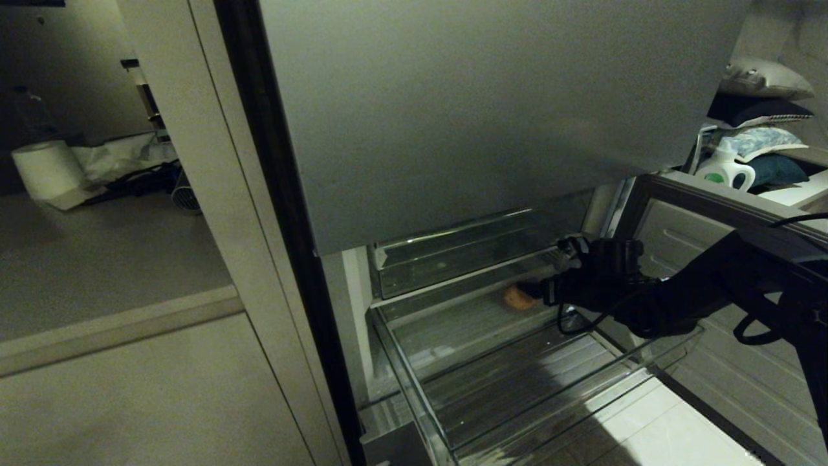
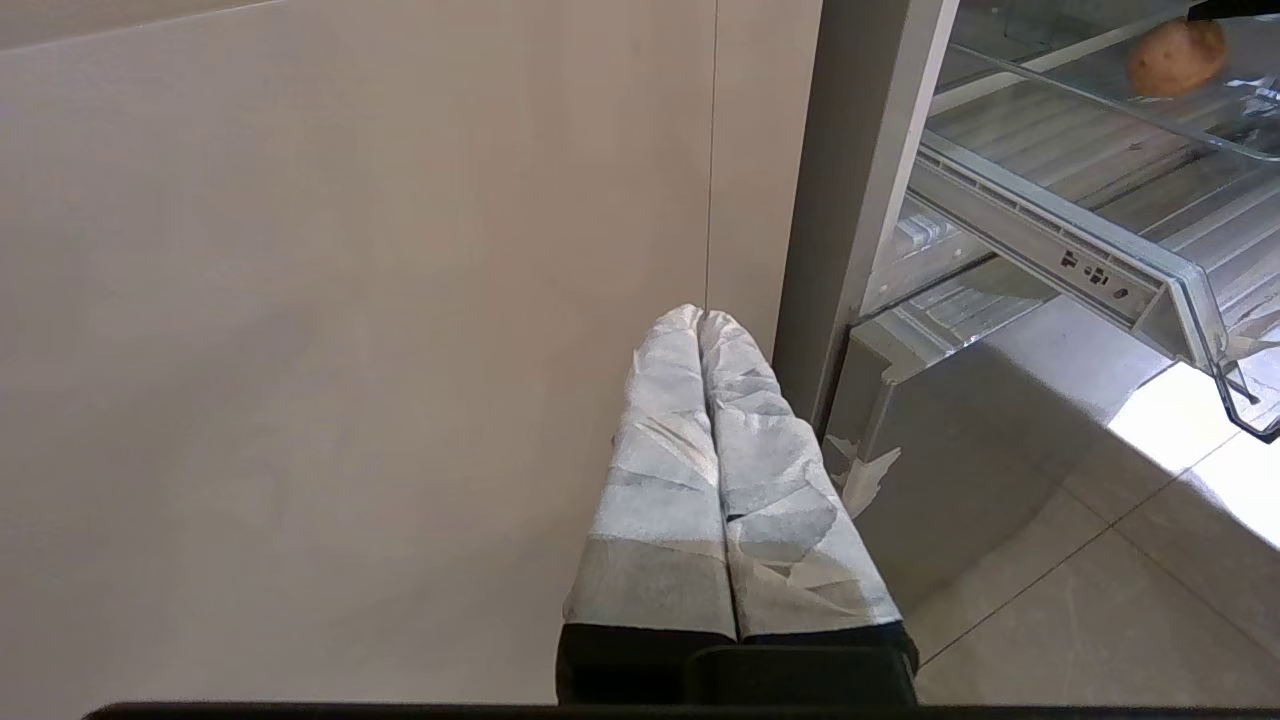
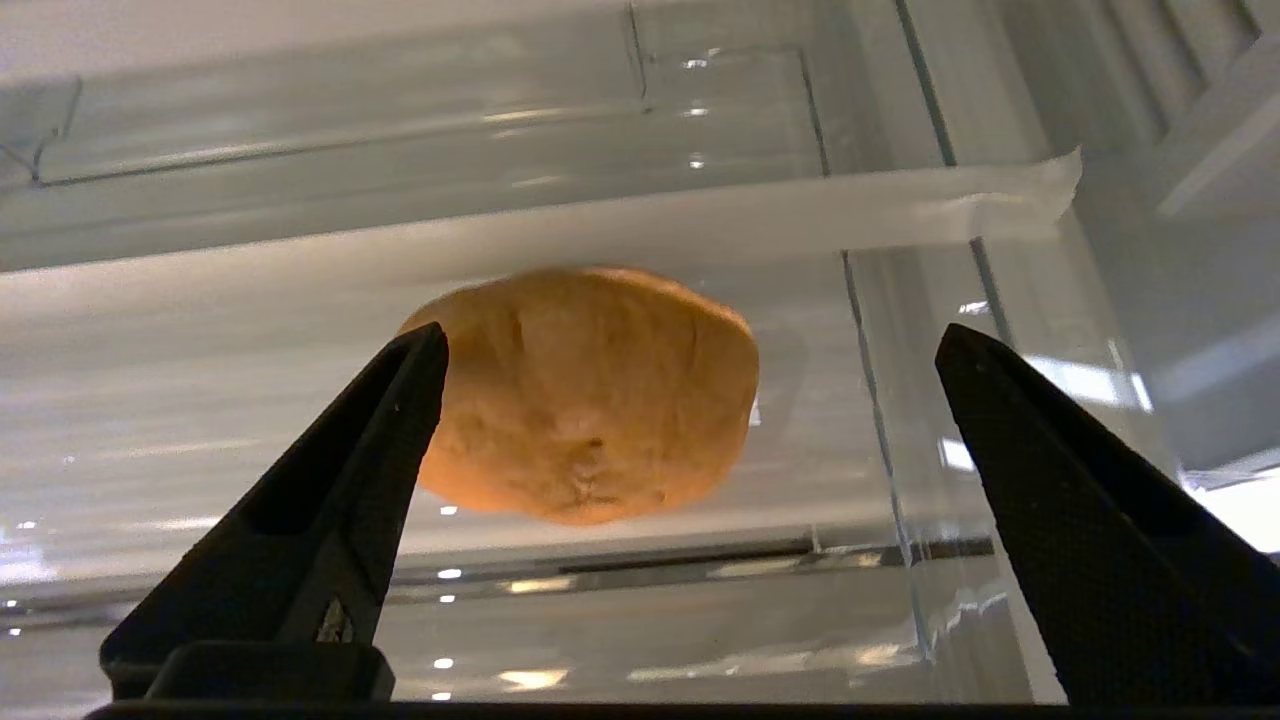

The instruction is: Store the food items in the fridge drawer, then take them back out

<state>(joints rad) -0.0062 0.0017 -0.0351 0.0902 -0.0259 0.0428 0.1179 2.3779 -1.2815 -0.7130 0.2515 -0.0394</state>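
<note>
An orange-brown rounded food item (image 1: 516,298) (image 2: 1177,57) lies on the ridged floor at the back of the pulled-out clear fridge drawer (image 1: 414,395). My right gripper (image 1: 538,289) reaches level into the drawer from the right and is open. In the right wrist view the lump (image 3: 590,395) sits just beyond the black fingers (image 3: 330,520), nearer one finger than the other, and is not gripped. My left gripper (image 2: 703,318) hangs parked outside the fridge. Its taped fingers are pressed together with nothing between them.
A grey steel door panel (image 1: 485,116) hangs over the drawer. The open lower door (image 1: 679,233) stands behind my right arm. A beige cabinet panel (image 2: 350,350) borders the fridge on the left. A detergent bottle (image 1: 726,169) stands at the far right, and tiled floor (image 1: 666,427) lies below.
</note>
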